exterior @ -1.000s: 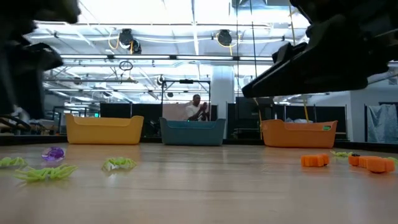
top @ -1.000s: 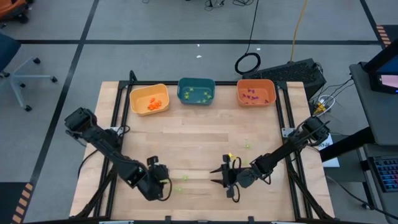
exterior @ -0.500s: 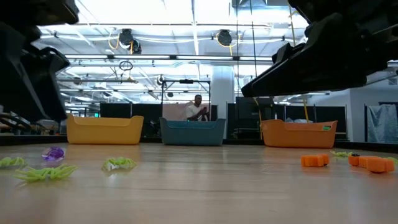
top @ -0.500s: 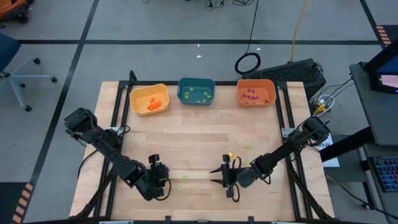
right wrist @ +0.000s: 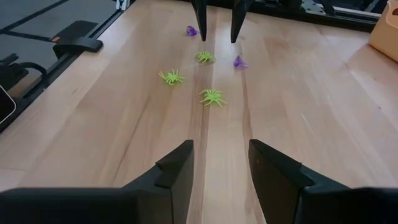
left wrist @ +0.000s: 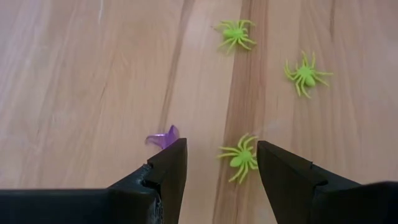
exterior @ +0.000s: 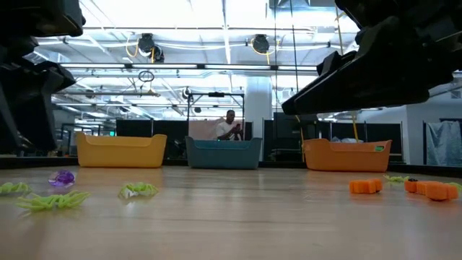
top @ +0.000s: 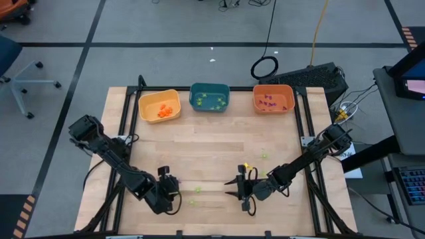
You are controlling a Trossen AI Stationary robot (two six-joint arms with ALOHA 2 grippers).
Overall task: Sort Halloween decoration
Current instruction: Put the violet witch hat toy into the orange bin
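Left hand [left wrist: 219, 167] has crept a little along the near part of the counter [top: 212, 153] over the last second and now hangs low with its fingers apart, straddling a light-green spider [left wrist: 238, 158]; a purple trinket [left wrist: 163, 138] lies just beside its one finger. Two more green spiders [left wrist: 236, 33] rest farther off on the wood. That shift suggests it is lining up to pinch the spider between its fingers, which would then belong in the teal bin [top: 210, 97]. Right hand [right wrist: 221, 163] has not moved; it waits near the counter's front middle, fingers apart and empty. Orange pieces [exterior: 366, 186] remain loose on the counter, while the yellow bin [top: 159, 105] and orange bin [top: 273, 98] already hold sorted trinkets.
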